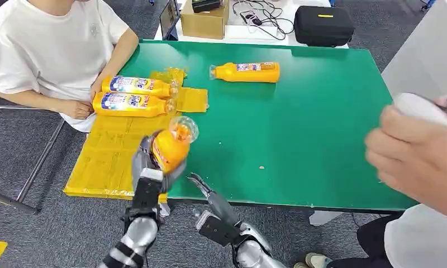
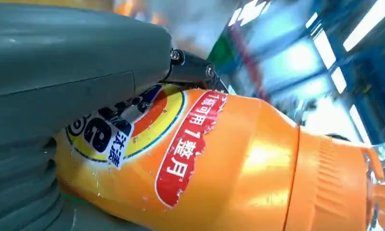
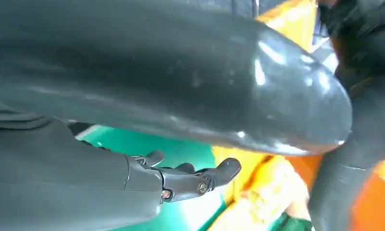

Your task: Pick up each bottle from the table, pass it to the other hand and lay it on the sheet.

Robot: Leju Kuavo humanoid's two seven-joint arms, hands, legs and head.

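Gripping an orange bottle around its body, the left robot hand holds it raised over the near edge of the yellow sheet, cap end tilted up and away from the wrist. Right robot hand sits just beside it, holding nothing, fingers loosely apart.

Risks, as I judge them:
- Glossy body, label under the fingers: could slide out if the hold loosens before it rests on the sheet.
- Two laid bottles lie beyond the left robot hand on the sheet; lowering too far forward could knock them rolling.
- Round body may roll off onto the green table.
- Remaining bottle lies well beyond the right robot hand.
- A person's hand hovers off to the right: collision risk on the next reach.
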